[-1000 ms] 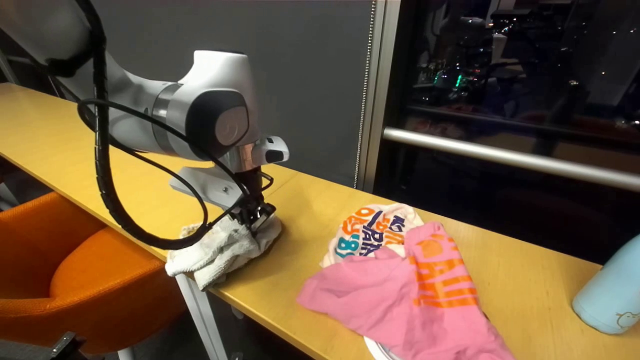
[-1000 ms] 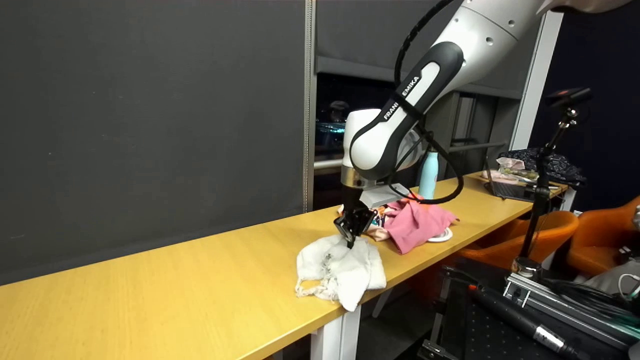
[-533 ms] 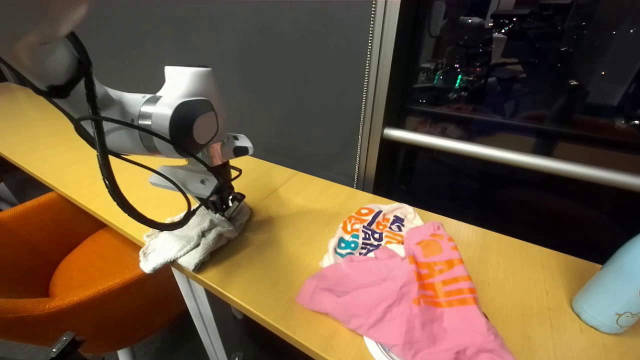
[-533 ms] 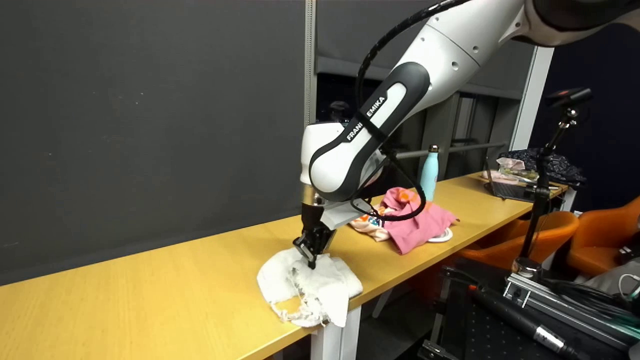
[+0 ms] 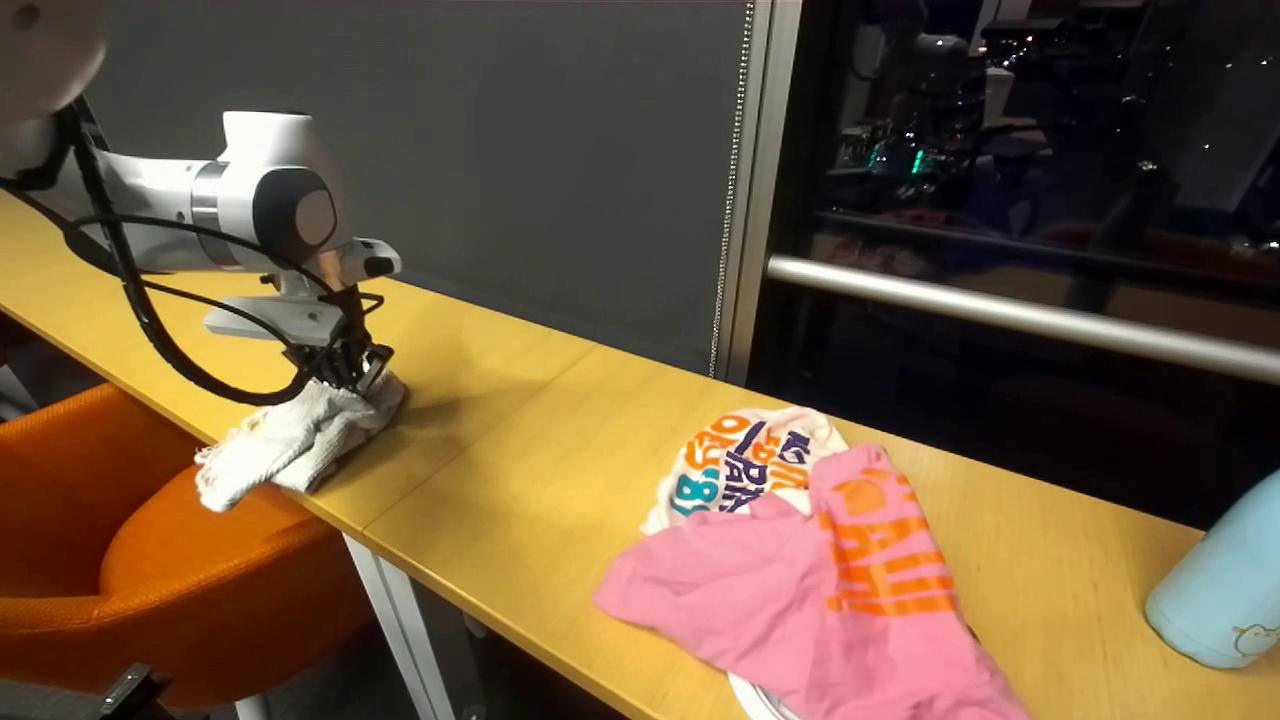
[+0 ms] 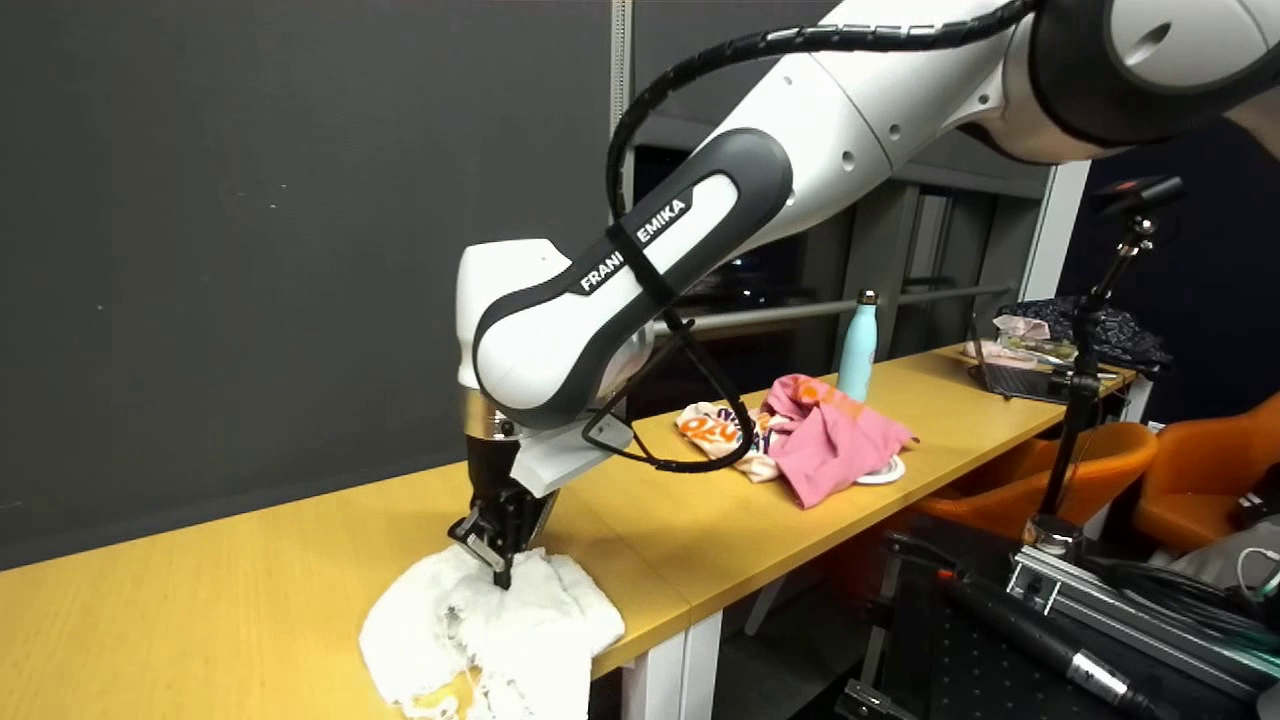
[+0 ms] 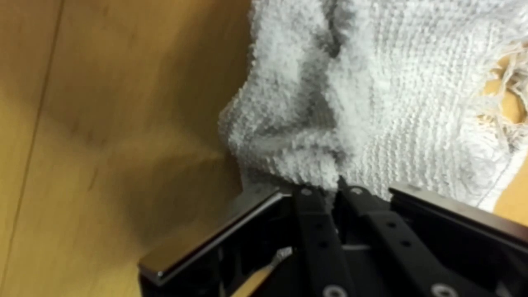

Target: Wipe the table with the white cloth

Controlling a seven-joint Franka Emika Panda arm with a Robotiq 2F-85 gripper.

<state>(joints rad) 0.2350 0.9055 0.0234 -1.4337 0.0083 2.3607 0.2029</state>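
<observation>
The white cloth [image 5: 290,440] lies bunched on the yellow table [image 5: 530,470], and part of it hangs over the front edge. In both exterior views my gripper [image 5: 355,383] points down into the cloth [image 6: 540,625]. In the wrist view the gripper [image 7: 330,190] has its fingertips close together with a fold of the white cloth [image 7: 396,99] pinched between them. The cloth spreads to the right there, with a frayed, holed part at the right. The gripper also shows from the side [image 6: 503,578], its tips sunk in the cloth.
A pink cloth [image 5: 760,590] and a printed cream cloth [image 5: 735,460] lie on the table, partly over a white round thing [image 6: 885,471]. A light blue bottle [image 5: 1225,580] stands beyond them. An orange chair [image 5: 200,540] stands at the table's front edge. A dark blind [image 6: 300,250] hangs behind.
The gripper has dragged the white cloth along the table, away from the pink cloth, leftward in both exterior views and across the table seam. The pink and cream cloths and the bottle have not moved.
</observation>
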